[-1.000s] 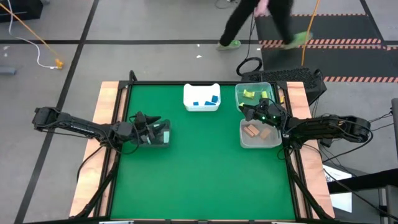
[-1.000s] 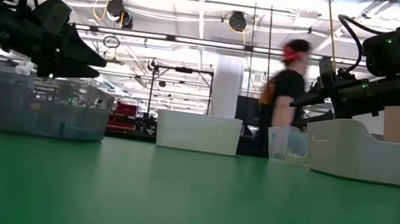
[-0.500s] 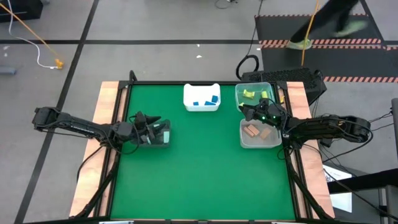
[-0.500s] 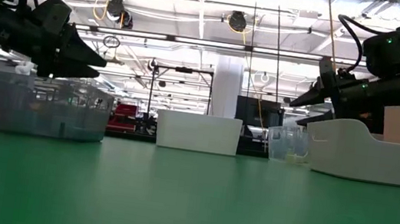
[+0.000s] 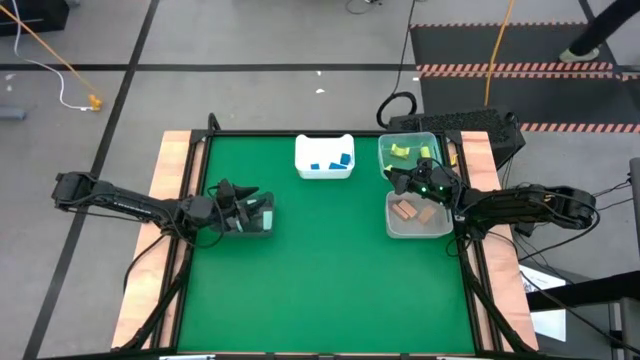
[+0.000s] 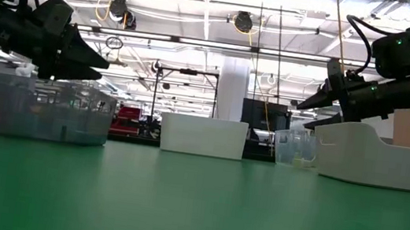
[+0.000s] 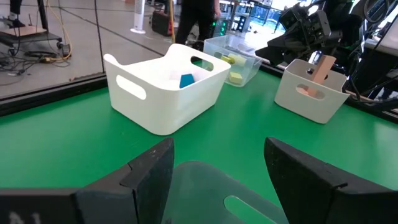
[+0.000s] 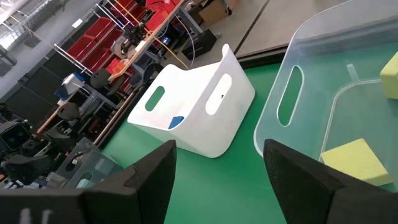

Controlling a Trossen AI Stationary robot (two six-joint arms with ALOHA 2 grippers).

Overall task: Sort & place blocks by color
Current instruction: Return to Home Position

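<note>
The blocks lie sorted in bins. Blue blocks (image 5: 332, 161) sit in the white bin (image 5: 324, 172), yellow ones (image 5: 404, 152) in the clear bin (image 5: 384, 150) at the far right, and tan-pink ones (image 5: 411, 211) in the pale bin (image 5: 390, 226) nearer. My left gripper (image 5: 256, 206) hovers open above a clear bin (image 5: 262, 226) at the table's left. My right gripper (image 5: 394, 179) hangs open over the gap between the yellow and tan bins, pointing left. In the right wrist view a yellow block (image 8: 352, 160) lies on the clear bin's floor.
The middle and near part of the green table (image 5: 320, 280) holds nothing in these views. Wooden rails (image 5: 170, 180) run along the left and right sides. Beyond the far edge a person's leg (image 5: 590, 40) shows on the floor mats, and cables lie there.
Both arms have kept still and no block has moved. A person beyond the table's far edge has walked toward the right, almost out of the high view.
</note>
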